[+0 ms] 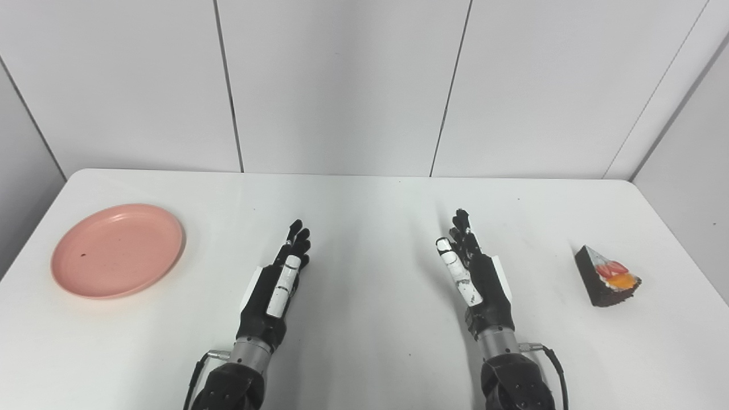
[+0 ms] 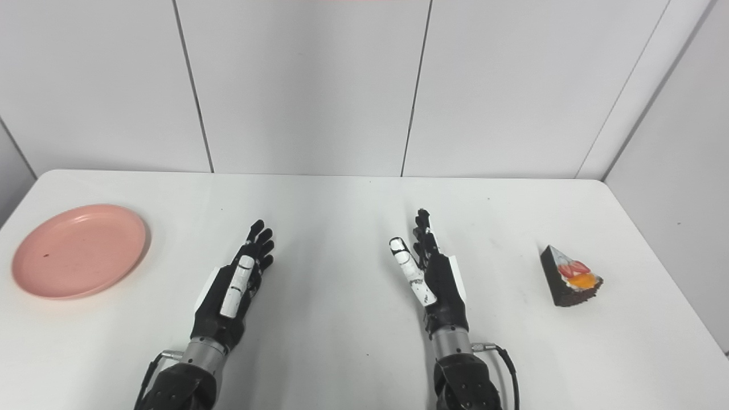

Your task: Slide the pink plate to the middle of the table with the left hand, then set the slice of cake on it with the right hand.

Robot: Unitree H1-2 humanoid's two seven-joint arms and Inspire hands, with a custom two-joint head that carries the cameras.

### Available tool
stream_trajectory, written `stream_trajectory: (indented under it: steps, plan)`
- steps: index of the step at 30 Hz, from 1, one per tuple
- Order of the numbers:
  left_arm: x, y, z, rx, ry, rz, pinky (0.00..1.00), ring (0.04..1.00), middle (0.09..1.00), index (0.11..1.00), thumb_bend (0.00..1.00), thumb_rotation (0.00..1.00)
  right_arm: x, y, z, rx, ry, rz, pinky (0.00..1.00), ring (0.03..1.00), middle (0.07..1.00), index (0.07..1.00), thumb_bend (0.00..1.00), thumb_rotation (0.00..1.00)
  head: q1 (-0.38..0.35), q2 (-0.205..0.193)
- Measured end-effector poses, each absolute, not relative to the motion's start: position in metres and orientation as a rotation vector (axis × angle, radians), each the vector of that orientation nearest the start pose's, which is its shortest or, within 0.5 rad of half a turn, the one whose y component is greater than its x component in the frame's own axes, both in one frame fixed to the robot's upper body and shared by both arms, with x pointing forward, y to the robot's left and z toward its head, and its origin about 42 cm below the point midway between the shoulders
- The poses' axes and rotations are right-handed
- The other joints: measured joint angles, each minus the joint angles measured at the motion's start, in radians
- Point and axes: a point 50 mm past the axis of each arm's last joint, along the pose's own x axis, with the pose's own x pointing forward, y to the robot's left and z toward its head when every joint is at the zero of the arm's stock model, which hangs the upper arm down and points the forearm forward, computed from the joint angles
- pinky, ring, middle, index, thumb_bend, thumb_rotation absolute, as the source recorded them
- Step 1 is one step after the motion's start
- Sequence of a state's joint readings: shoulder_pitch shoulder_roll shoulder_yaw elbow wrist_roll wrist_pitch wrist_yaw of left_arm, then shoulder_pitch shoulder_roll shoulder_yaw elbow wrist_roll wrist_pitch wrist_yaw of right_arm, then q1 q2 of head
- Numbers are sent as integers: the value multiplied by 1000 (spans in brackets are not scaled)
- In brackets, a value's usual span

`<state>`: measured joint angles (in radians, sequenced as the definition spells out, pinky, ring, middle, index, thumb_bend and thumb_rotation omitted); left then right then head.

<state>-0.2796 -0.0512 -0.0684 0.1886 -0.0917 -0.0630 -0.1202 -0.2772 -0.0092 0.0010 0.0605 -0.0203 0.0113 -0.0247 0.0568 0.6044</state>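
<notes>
A pink plate (image 1: 118,249) lies at the left side of the white table (image 1: 364,210), with nothing on it. A dark chocolate cake slice (image 1: 605,277) topped with red and orange fruit sits at the right side. My left hand (image 1: 278,283) is held edge-up over the table's front middle, fingers straight and apart, holding nothing, well to the right of the plate. My right hand (image 1: 474,275) mirrors it, also open and empty, a good way left of the cake.
Grey wall panels (image 1: 342,85) rise behind the table's far edge. The table's rounded corners show at back left and back right. Bare white tabletop lies between the two hands.
</notes>
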Motion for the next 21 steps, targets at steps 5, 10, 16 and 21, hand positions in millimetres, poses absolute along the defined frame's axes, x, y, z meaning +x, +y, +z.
stream_trajectory:
  steps: [5,10,16,21]
  plan:
    - [366,142,137,-116,-146,-270,1000,1000,1000,1000,687,924,368,-191,165,-22,-197,43,1000,1000,1000,1000,557,756,0,0]
    - [366,142,137,-116,-145,-271,1000,1000,1000,1000,690,923,369,-191,165,-28,-198,43,1000,1000,1000,1000,550,776,-2,0]
    - [367,142,137,-115,-145,-271,1000,1000,1000,1000,692,930,369,-190,166,-27,-199,44,1000,1000,1000,1000,554,766,-2,-2]
    - [367,142,137,-114,-146,-271,1000,1000,1000,1000,691,926,369,-190,166,-21,-198,43,1000,1000,1000,1000,530,747,18,-8]
